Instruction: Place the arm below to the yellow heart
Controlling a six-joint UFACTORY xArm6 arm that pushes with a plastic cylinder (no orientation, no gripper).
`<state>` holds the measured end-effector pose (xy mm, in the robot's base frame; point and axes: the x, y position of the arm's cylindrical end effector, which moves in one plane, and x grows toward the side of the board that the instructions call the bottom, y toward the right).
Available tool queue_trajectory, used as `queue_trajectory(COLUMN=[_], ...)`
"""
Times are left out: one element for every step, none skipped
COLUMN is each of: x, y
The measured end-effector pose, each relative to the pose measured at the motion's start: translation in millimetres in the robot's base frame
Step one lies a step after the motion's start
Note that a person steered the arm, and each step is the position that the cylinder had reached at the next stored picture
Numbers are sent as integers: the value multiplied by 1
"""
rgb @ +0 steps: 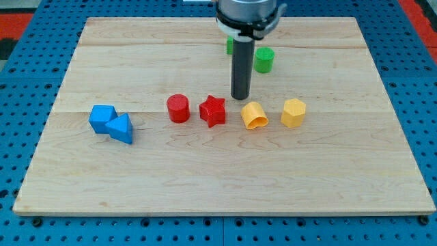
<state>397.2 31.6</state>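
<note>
The yellow heart (pixel 255 115) lies on the wooden board (pixel 225 178), right of the middle. My tip (pixel 240 98) stands just above it and slightly to its left, close to its top edge, between the heart and the red star (pixel 213 111). A yellow hexagon-like block (pixel 293 113) lies to the heart's right.
A red cylinder (pixel 178 108) lies left of the red star. Two blue blocks (pixel 111 123) sit together at the view's left. A green cylinder (pixel 264 59) stands near the top, and another green block (pixel 230 46) is partly hidden behind the rod. Blue pegboard surrounds the board.
</note>
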Motion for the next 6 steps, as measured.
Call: queue_trajectory(x=[-25,-25,-24,5,105,139], y=[10,-12,78,188,198,118])
